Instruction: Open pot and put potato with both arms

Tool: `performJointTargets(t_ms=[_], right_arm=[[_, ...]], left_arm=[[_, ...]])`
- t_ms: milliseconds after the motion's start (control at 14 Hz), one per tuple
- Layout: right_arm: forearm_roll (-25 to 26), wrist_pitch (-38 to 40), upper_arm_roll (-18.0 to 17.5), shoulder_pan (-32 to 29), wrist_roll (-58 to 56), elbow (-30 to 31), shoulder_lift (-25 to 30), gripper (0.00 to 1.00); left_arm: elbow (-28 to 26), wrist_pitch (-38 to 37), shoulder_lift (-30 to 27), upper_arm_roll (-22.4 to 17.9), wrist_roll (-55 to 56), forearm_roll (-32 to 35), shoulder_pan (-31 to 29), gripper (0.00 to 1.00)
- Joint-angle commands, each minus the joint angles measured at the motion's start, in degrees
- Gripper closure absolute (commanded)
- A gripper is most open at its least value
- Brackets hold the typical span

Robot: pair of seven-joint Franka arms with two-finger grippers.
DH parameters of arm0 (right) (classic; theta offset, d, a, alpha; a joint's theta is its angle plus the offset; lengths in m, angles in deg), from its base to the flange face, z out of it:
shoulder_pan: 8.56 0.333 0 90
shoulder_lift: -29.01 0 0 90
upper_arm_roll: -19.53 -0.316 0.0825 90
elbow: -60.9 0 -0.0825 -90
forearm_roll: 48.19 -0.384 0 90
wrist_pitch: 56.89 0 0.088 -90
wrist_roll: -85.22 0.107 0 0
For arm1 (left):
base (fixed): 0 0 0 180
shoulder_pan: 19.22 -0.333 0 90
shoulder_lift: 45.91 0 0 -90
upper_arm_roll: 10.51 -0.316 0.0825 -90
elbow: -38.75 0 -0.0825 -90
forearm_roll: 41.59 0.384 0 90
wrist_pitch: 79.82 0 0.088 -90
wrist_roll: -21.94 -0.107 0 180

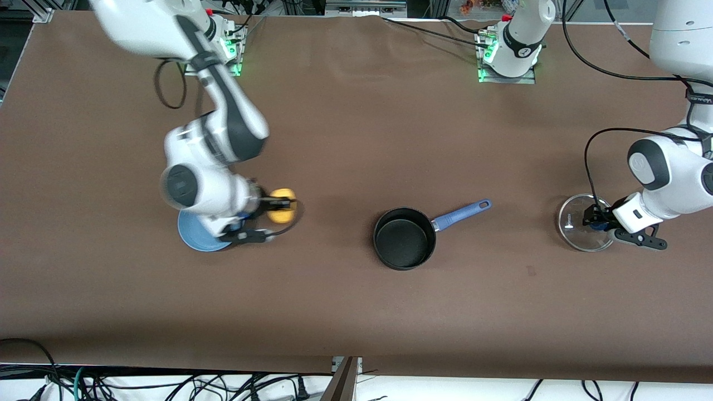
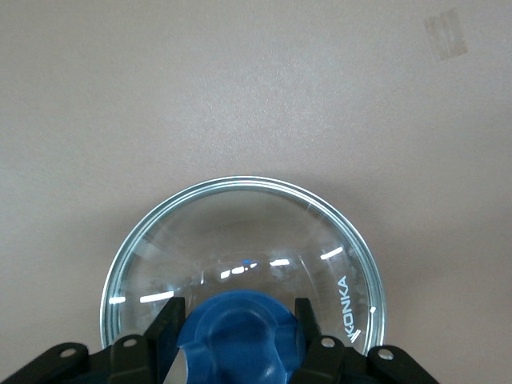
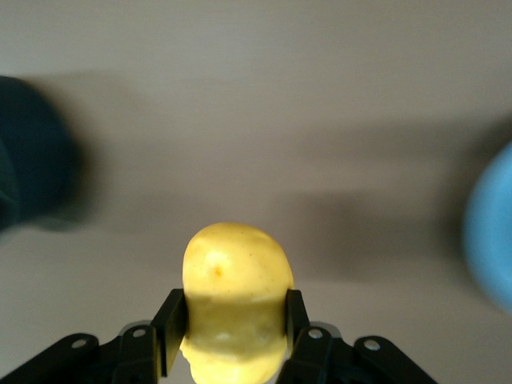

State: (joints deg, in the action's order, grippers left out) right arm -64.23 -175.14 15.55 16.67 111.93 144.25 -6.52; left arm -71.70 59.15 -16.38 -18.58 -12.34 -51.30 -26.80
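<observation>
The black pot (image 1: 405, 238) with its blue handle (image 1: 462, 214) stands open and empty on the middle of the table. My right gripper (image 1: 277, 207) is shut on the yellow potato (image 1: 280, 205) and holds it above the table between the blue plate and the pot. The right wrist view shows the potato (image 3: 234, 280) between the gripper's (image 3: 236, 316) fingers. My left gripper (image 1: 595, 218) is shut on the blue knob (image 2: 240, 340) of the glass lid (image 1: 576, 223), low at the left arm's end of the table. The left wrist view shows the lid (image 2: 240, 232) and the gripper (image 2: 238, 320).
A flat blue plate (image 1: 192, 234) lies partly under the right arm's wrist; it shows blurred in the right wrist view (image 3: 492, 240). A piece of tape (image 2: 446, 36) is stuck to the brown table near the lid.
</observation>
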Motion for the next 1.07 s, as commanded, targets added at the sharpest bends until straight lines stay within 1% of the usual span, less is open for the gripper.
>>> performJointTargets(t_ms=[0,71,143,214,286,357,429,571,643,714,786,857,929,1000], right_arm=[[-4.2,-9.3,0.5,6.5,12.3,-8.9,-8.1,0.53],[-6.8,-13.8,0.5,8.2,16.1,-11.3,-10.7,0.53],[-8.2,-18.2,0.5,10.1,19.3,-12.4,-12.6,0.53],[-8.4,-22.9,0.5,11.3,21.5,-12.8,-14.0,0.53],[-8.5,-25.8,0.5,11.8,23.5,-12.9,-14.9,0.53],[-8.4,-27.4,0.0,12.3,24.4,-13.8,-15.8,0.53],[-8.4,-28.2,-0.8,12.3,25.7,-15.8,-17.0,0.53],[-8.4,-28.5,-0.9,12.3,28.4,-19.0,-18.6,0.48],[-8.4,-29.2,-0.9,12.4,28.9,-19.9,-19.1,0.30],[-8.5,-29.5,-1.1,12.4,29.0,-19.9,-19.1,0.07],[-8.5,-28.9,-1.1,12.0,29.3,-19.9,-18.9,0.00],[-8.5,-28.2,-1.1,11.5,29.2,-19.9,-18.5,0.00],[-8.2,-26.4,-1.1,10.9,29.0,-20.0,-18.5,0.00],[-8.0,-25.1,-0.9,10.7,28.8,-20.0,-18.4,0.00]], left_arm=[[-4.2,2.7,-2.7,0.0,-1.8,-1.9,0.2,0.54],[-4.0,2.7,-2.6,0.0,-1.6,-1.9,0.2,0.40],[-3.7,2.6,-2.6,0.0,-1.5,-1.9,0.2,0.18],[-3.5,2.2,-2.7,0.0,-1.2,-1.9,0.1,0.00],[-2.8,1.6,-3.2,0.2,-0.7,-1.9,0.2,0.00],[-1.6,-0.8,-3.9,0.5,-0.3,-1.8,0.3,0.00],[0.3,-4.5,-4.9,0.6,1.3,-1.5,0.5,0.00],[3.6,-12.5,-6.1,0.9,7.3,-1.0,1.0,0.00],[5.0,-15.8,-7.2,1.0,9.7,-0.2,1.1,0.00],[6.5,-19.3,-8.8,1.1,12.0,2.0,1.4,0.00],[7.7,-23.0,-11.0,1.1,15.1,4.7,2.3,0.00],[8.2,-26.8,-13.5,1.6,18.9,6.6,2.6,0.00],[10.0,-30.9,-15.4,3.2,22.0,7.6,2.6,0.00],[12.6,-35.6,-16.7,3.5,23.8,8.5,2.6,0.00]])
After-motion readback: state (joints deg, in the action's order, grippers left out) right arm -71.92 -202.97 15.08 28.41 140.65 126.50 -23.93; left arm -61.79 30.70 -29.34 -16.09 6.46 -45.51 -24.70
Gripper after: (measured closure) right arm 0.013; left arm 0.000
